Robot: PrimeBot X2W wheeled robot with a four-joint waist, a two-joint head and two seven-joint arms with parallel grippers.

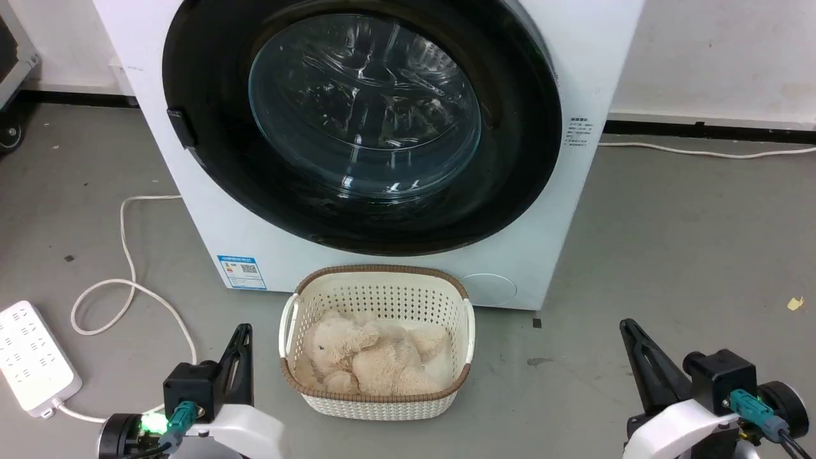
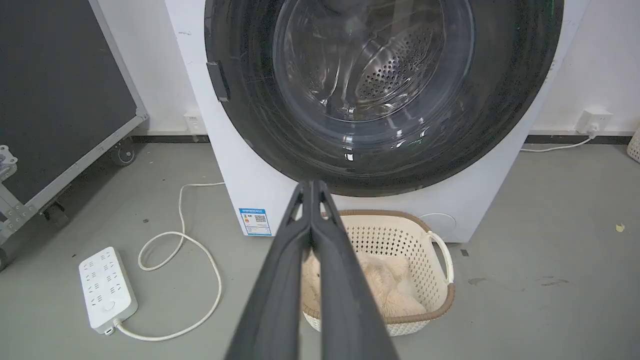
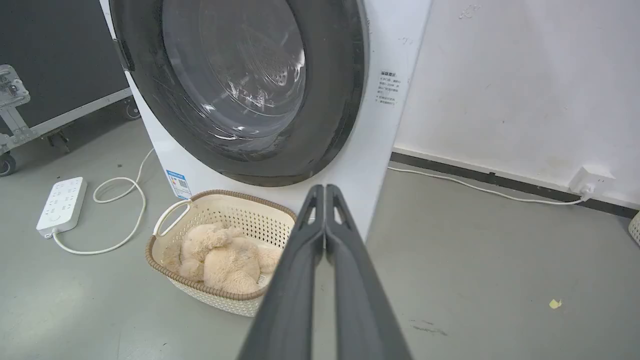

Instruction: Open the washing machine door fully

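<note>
Two grippers are seen, both empty. The left gripper (image 2: 311,186) is held with its two dark fingers pressed together, and the right gripper (image 3: 325,190) is likewise pressed together, tip against tip. Both are kept above the grey floor (image 1: 669,255), well apart from the machine.

Between them, one cream perforated basket (image 1: 376,290) with a brown woven rim is set on the floor, just in front of the washing machine (image 1: 255,236). One beige plush toy (image 1: 370,357) is lain inside it; its shape is hard to make out.

Behind the basket, the one washing machine door (image 1: 363,121) is found lying flat against the white front, and one dark tab (image 1: 182,127) is fixed at its left edge. The top of the door is cut off by the frame in every view, and the drum behind the glass is blurred by reflections.

One blue label (image 1: 242,273) is stuck at the lower left of the front; its print is too small to be read. One white power strip (image 1: 32,357) and its looped cable (image 1: 127,287) are laid to the left. A second cable (image 3: 475,187) is run along the wall to one socket (image 3: 590,180).
</note>
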